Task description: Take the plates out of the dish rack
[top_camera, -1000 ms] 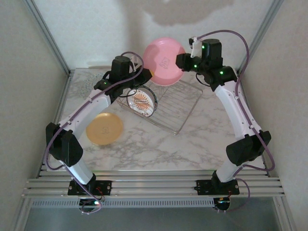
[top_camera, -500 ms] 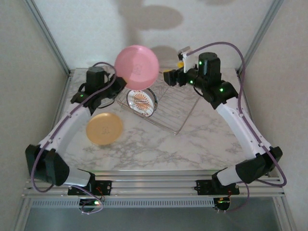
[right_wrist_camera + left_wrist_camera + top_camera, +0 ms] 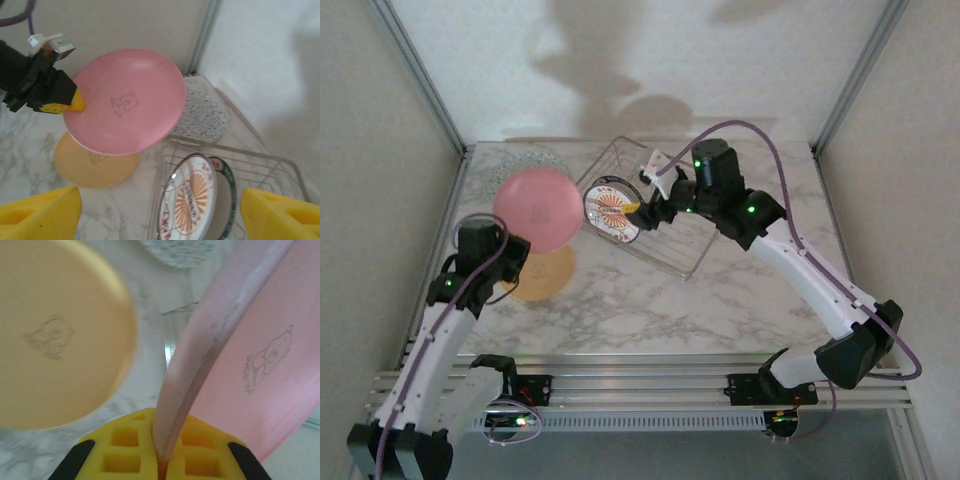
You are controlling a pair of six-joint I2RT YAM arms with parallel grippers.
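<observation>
Clamping the rim of the pink plate (image 3: 125, 100), the left gripper (image 3: 161, 454) has its yellow fingers pressed together on it and holds it tilted in the air, left of the dish rack (image 3: 240, 152); below it, on the marble table (image 3: 720, 310) left of the rack, the orange plate (image 3: 542, 280) lies flat; a speckled plate (image 3: 202, 117) lies by the rack's far left corner; inside the rack the white plate (image 3: 187, 202) with the orange emblem stands on edge; the right gripper (image 3: 160, 200) hovers over the rack, jaws wide apart, empty.
</observation>
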